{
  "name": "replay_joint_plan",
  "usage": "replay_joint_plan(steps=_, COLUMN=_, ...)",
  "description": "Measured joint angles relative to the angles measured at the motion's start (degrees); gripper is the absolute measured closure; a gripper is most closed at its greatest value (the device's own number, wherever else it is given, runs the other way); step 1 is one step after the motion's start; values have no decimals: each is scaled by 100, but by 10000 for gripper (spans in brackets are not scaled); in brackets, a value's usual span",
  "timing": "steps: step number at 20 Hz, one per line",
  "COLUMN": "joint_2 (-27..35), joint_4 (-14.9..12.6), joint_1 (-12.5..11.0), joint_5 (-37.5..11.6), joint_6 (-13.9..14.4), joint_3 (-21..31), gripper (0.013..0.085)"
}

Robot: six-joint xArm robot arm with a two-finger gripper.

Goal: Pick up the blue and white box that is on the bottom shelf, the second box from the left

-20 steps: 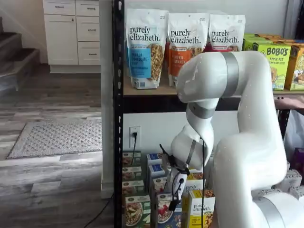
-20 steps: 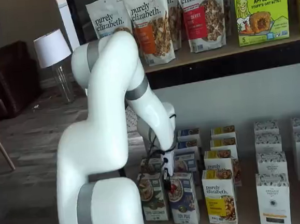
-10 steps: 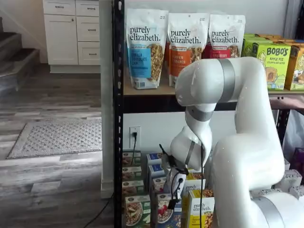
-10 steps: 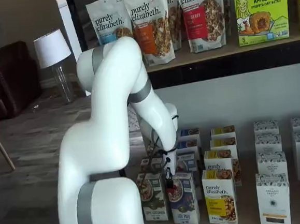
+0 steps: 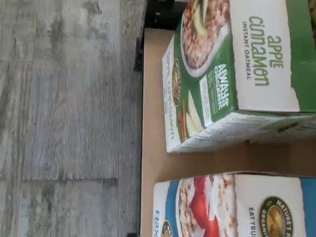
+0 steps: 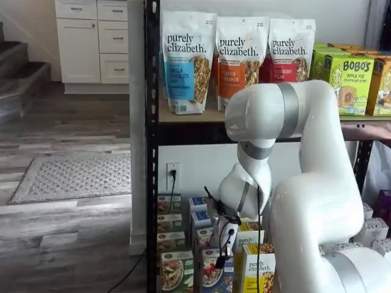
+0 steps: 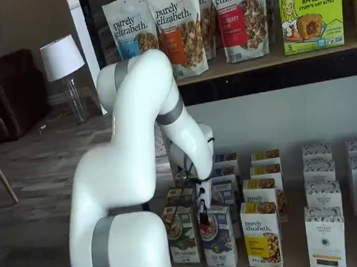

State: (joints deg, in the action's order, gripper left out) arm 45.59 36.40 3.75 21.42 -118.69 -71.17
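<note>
Item: my gripper (image 7: 203, 217), jaws spread wide and holding nothing, hanging just above the blue and white box (image 7: 218, 237) at the front of the bottom shelf (image 7: 288, 264), green carton (image 7: 181, 234) beside it.

Grey wood-plank floor (image 6: 67, 226), patterned grey rug (image 6: 73, 177), white cabinet drawers (image 6: 91, 39), dark armchair (image 7: 5, 91), white-shaded lamp (image 7: 62, 57), pale wall (image 7: 276, 113)
</note>
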Motion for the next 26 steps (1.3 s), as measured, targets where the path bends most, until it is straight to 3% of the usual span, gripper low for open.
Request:
replay_joint_plan(steps=9, joint_2=265, joint_4=25, joint_1=-51, joint_5=79, joint_6=-50, joint_3=-335, gripper=130)
replay_joint_plan(steps=16, joint_2=480, joint_4=-127, joint_1=-138, joint_5=196, joint_6=31, joint_3=-647, gripper=130)
replay_joint_plan(steps=26, joint_2=821, joint_4=-617, joint_1=-191, joint_5=329, joint_6=437, joint_3=-1093, gripper=130)
